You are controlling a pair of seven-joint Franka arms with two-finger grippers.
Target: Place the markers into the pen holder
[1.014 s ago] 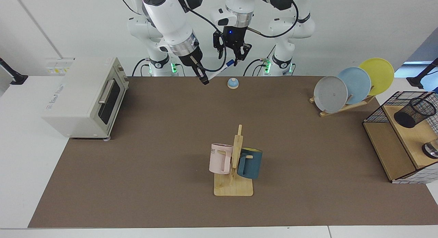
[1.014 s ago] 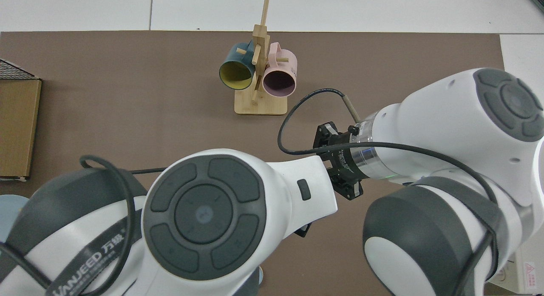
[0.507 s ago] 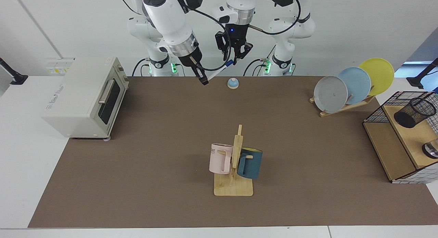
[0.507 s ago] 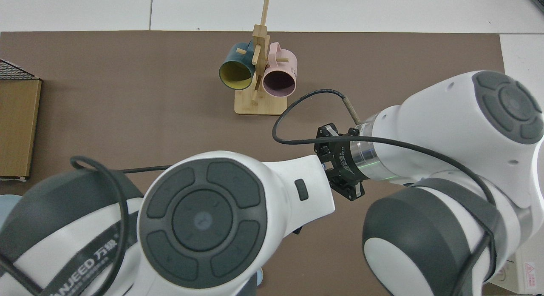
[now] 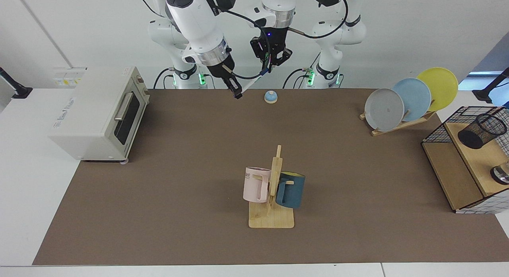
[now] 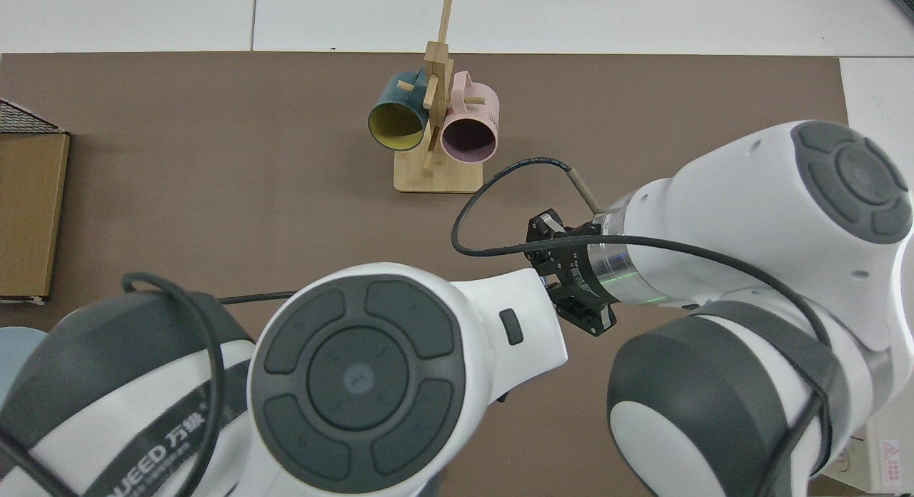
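right gripper [image 5: 237, 92]: high above the mat, tilted, fingers closed on the white end of the marker [image 5: 252, 81]. marker: off the mat, slanting up from that grip, blue cap end at the left gripper [image 5: 267, 66]. left gripper: higher, pointing down, far above the table; fingers close round the cap end, grip or gap cannot be told. top view: both grippers hidden under arm housings; only the right wrist flange [image 6: 571, 272] seen.

holder [image 5: 481, 131]: black mesh cup, standing upright on the wooden shelf of the wire basket [image 5: 463, 157], far from both grippers.

mug rack [image 5: 271, 197]: pink and blue mugs, mid-mat.
plate rack [image 5: 409, 98]: grey, blue, yellow plates.
toaster oven [image 5: 99, 112]: door closed.
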